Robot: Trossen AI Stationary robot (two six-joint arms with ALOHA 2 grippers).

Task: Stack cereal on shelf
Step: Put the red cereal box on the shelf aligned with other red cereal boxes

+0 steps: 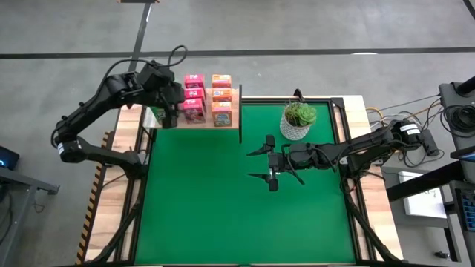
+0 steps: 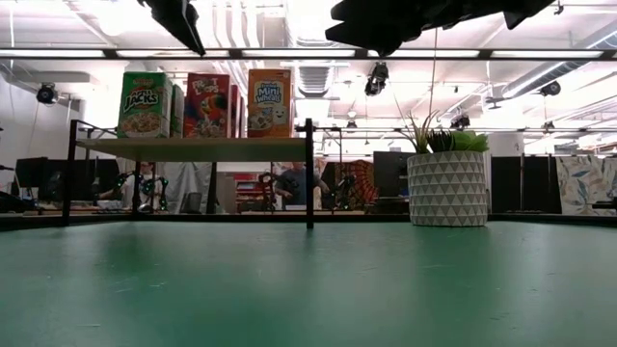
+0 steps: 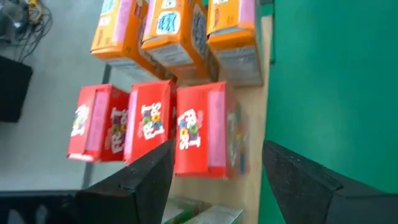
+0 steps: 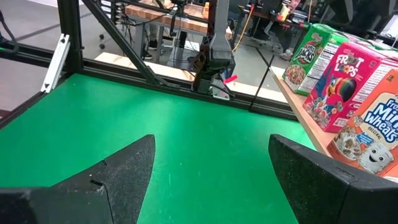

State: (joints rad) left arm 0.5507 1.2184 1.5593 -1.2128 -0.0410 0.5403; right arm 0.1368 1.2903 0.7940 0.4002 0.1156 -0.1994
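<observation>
I note a white patterned plant pot (image 1: pixel 295 129) holding a green plant (image 1: pixel 300 113), upright on my green counter (image 1: pixel 223 208) near its far right corner. Cables (image 1: pixel 438 119) lie beyond the counter's right edge.

A: What carries the items?

B: A table with a green surface (image 1: pixel 223 200) and a light-wood border. At its far left corner stands the shelf (image 2: pixel 193 148), a light-wood plank on thin dark uprights.

A: What rests on the shelf?

B: Cereal boxes in colour rows. From above, the pink boxes (image 1: pixel 194 96) sit beside the orange boxes (image 1: pixel 221 98). The green boxes (image 2: pixel 145 104) occupy the end farthest from the plant; from above they are mostly hidden under an arm. All stand upright, fronts facing the table.

A: What rests directly on the green surface?

B: A white patterned plant pot (image 1: pixel 296 124) near the far edge, well apart from the shelf.
</observation>
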